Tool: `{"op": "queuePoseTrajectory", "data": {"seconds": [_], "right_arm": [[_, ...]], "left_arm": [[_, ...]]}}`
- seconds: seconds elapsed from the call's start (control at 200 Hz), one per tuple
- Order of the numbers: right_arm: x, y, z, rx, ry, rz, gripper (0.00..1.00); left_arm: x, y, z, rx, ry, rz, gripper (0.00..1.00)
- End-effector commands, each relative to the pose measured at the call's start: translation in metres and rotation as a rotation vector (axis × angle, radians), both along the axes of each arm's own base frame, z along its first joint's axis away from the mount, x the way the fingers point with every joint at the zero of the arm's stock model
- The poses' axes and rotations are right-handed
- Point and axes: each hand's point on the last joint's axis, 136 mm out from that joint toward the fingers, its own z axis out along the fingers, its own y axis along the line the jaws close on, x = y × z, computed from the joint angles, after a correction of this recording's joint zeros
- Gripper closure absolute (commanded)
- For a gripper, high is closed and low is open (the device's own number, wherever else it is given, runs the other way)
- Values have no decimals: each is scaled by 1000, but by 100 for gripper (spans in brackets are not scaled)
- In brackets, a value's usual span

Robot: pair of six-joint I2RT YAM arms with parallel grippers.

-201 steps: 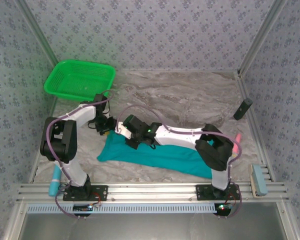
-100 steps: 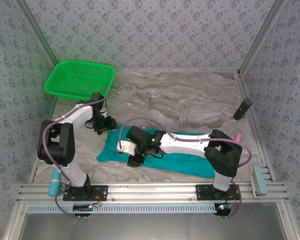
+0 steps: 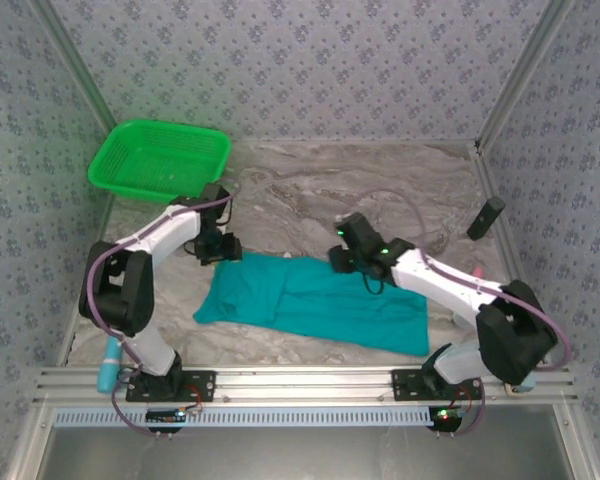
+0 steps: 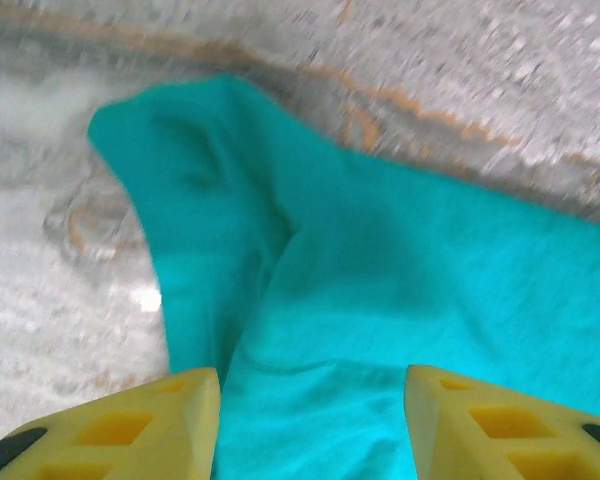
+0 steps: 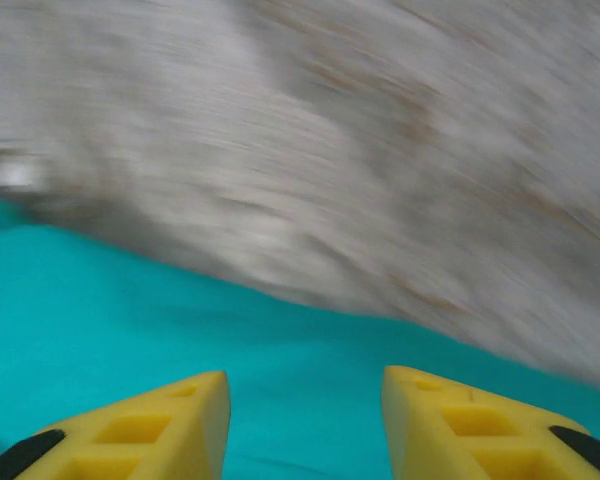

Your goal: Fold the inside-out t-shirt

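the teal t-shirt (image 3: pixel 310 305) is laid out as a long flat band on the marbled table (image 3: pixel 380 195), near its front edge and between the two arms. the left gripper (image 3: pixel 220 249) is held at the shirt's far left corner, its yellow fingers (image 4: pixel 130 430) spread apart with nothing pinched between them. the right gripper (image 3: pixel 343 258) is moving fast above the shirt's far edge, likewise parted and empty, though its wrist view is blurred; a green basket (image 3: pixel 158 160) is seen in the far left corner.

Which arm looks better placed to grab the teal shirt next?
Left, probably: the left gripper hangs open over the far left corner of the t-shirt. The right gripper, also open, is moving fast above the middle of the far edge, less handy for folding an end over.
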Motion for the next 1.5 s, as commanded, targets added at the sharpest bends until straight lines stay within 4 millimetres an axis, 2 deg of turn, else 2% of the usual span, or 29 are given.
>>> {"op": "queuePoseTrajectory", "data": {"seconds": [0.0,0.105,0.215,0.255,0.305,0.505,0.615,0.705,0.88,0.969,1.064,1.104,1.134,1.184,1.244,1.379,1.439,1.494], "right_arm": [[-24,-52,-23,21,116,-290,55],[-41,-72,-42,29,212,-354,58],[-64,-100,-72,3,310,-465,62],[-64,-112,-76,-49,303,-476,67],[-72,-125,-79,-129,316,-522,68],[-63,-127,-82,-50,341,-594,71],[-48,-132,-81,21,317,-647,71],[-28,-133,-83,76,306,-649,72],[6,-125,-83,109,320,-584,71],[25,-119,-75,133,299,-553,69],[52,-110,-59,136,234,-432,64],[59,-106,-51,135,235,-395,63],[62,-111,-44,110,229,-417,62],[57,-127,-35,65,197,-528,60],[41,-142,-28,61,184,-661,55],[4,-143,-24,87,189,-748,49],[-17,-146,-31,69,243,-822,45],[-27,-141,-40,89,289,-835,42]], "left_arm": [[8,6,-11,59,6,39,49],[6,16,-28,108,34,56,50],[-2,30,-49,143,71,93,51],[-4,35,-54,155,74,109,51],[-7,40,-58,166,75,123,52],[-29,65,-61,238,100,167,53],[-48,79,-61,240,108,221,53],[-58,79,-55,195,93,256,51],[-58,76,-22,118,31,258,48],[-60,78,-8,76,6,276,48],[-67,77,1,48,-3,266,49],[-68,72,4,23,-6,239,49],[-68,65,6,-8,-9,212,49],[-63,50,13,-58,-33,135,49],[-55,26,25,-90,-102,-10,49],[-29,-3,46,-18,-254,-181,49],[-18,-9,42,-10,-265,-191,49],[-8,-15,35,-14,-265,-206,50]]}}
